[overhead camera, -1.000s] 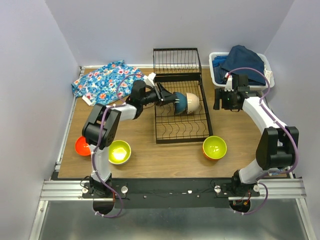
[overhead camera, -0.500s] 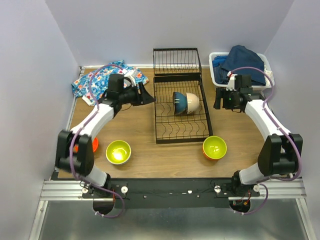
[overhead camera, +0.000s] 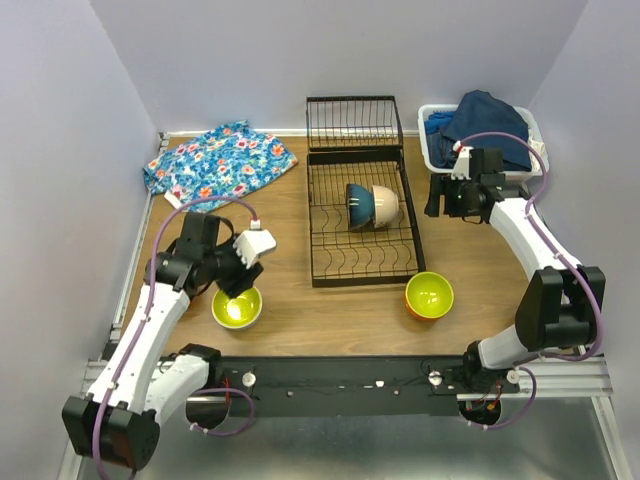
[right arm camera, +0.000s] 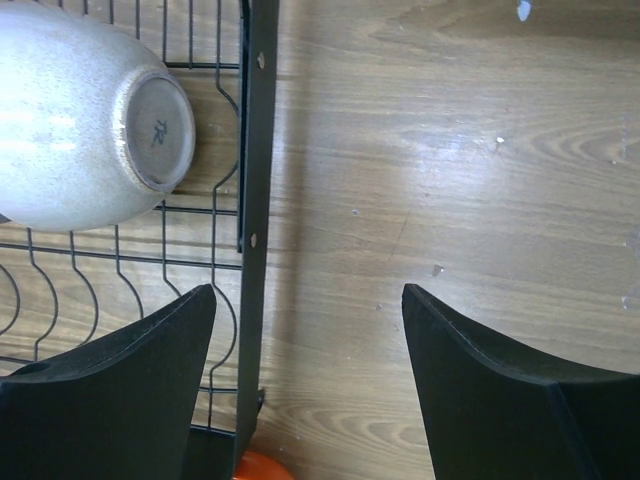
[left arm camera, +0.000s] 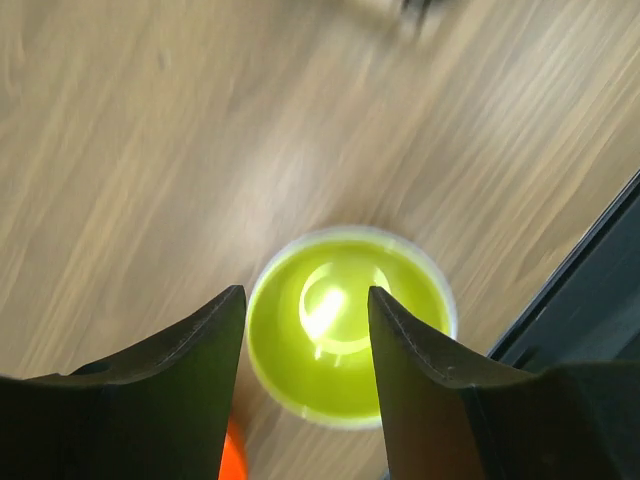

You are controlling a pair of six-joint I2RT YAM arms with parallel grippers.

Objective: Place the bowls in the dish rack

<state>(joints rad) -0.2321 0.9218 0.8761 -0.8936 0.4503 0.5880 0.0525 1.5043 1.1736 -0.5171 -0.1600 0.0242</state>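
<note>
The black wire dish rack (overhead camera: pixel 333 262) holds a dark blue bowl (overhead camera: pixel 357 205) and a beige bowl (overhead camera: pixel 386 205) on their sides. The beige bowl (right arm camera: pixel 70 130) and the rack's rail (right arm camera: pixel 256 200) also show in the right wrist view. My left gripper (overhead camera: pixel 237 278) is open and empty, just above a yellow-green bowl (overhead camera: pixel 237 306), which sits between its fingers in the left wrist view (left arm camera: pixel 345 340). A red-orange bowl shows only as a sliver (left arm camera: pixel 233 455). An orange bowl with lime inside (overhead camera: pixel 429 294) sits front right of the rack. My right gripper (overhead camera: pixel 444 198) is open and empty over bare table right of the rack.
A floral cloth (overhead camera: pixel 220 160) lies at the back left. A white bin (overhead camera: pixel 432 150) of blue clothes stands at the back right. The rack's hinged end panel (overhead camera: pixel 353 122) stands up at its far end.
My left arm has drawn back from the rack, leaving the dark blue bowl there, and swung to the near left over the yellow-green bowl. The right arm has barely moved.
</note>
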